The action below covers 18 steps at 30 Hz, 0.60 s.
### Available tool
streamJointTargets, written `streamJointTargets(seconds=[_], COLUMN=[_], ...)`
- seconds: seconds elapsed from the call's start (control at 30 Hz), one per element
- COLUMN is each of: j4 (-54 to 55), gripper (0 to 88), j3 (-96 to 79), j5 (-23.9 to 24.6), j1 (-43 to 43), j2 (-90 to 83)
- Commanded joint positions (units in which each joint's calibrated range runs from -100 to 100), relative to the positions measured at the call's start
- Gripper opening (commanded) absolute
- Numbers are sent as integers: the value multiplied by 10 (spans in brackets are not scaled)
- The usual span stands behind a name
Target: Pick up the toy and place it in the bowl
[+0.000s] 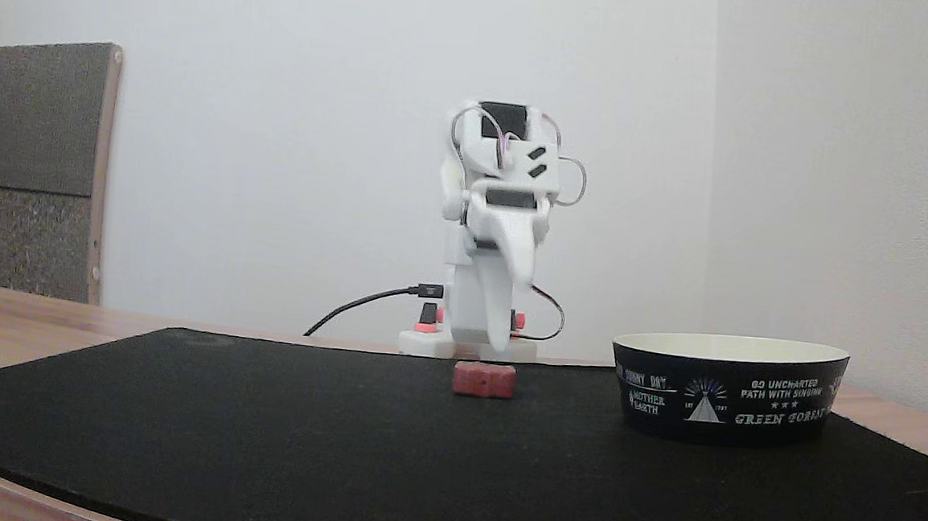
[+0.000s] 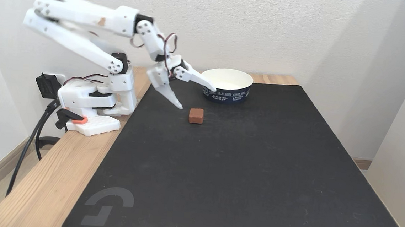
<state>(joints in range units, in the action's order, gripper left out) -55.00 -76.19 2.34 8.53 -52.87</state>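
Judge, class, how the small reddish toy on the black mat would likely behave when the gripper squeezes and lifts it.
The toy looks blocky and flat-bottomed, so it probably won't roll. Being small, it is likely light. Its notched outline might let it twist between the open gripper's fingers.

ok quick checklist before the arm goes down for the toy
1. Gripper open: ok, the fingers are spread wide.
2. Toy free on the black mat: ok, nothing touches it.
3. Gripper lined up over the toy: not ok, it hangs above the mat, offset toward the robot base.
4. Bowl empty and upright: ok.
5. Path from toy to bowl: ok.
6. Cable away from the toy: ok.
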Motion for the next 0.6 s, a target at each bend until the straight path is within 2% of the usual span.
streamJointTargets(seconds=[0.0,0.33,0.57], j4=[-33,-163,-169], gripper=[425,425,425], j3=[93,293,338], j5=[50,57,57], j1=[4,4,0], j2=[124,317,421])
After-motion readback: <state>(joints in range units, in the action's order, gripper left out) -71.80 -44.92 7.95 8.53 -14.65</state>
